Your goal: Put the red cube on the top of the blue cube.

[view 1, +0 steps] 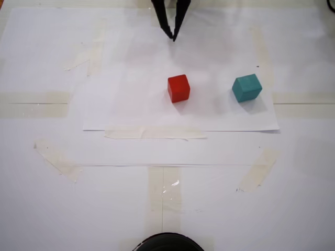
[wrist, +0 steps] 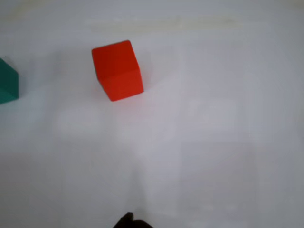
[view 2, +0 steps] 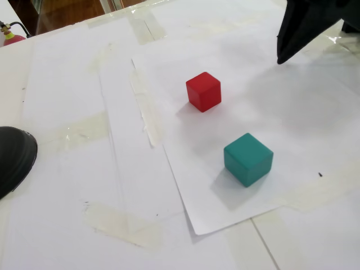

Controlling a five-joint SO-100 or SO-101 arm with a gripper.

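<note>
The red cube [view 1: 178,88] [wrist: 117,70] [view 2: 203,91] rests on a white paper sheet [view 1: 131,104] near the middle of the table. To its right in a fixed view stands the blue cube [view 1: 246,87] [view 2: 248,158], teal in colour; the wrist view cuts it off at the left edge [wrist: 7,81]. The two cubes stand apart. My black gripper [view 1: 172,36] [view 2: 279,59] hangs beyond the red cube with its fingertips together and nothing between them. Only a dark tip [wrist: 129,222] of it shows in the wrist view.
White paper taped down with beige tape strips [view 1: 154,133] covers the table. A dark rounded object [view 1: 167,243] [view 2: 14,157] sits at the near table edge. A small red item [view 2: 11,38] lies at the far left corner.
</note>
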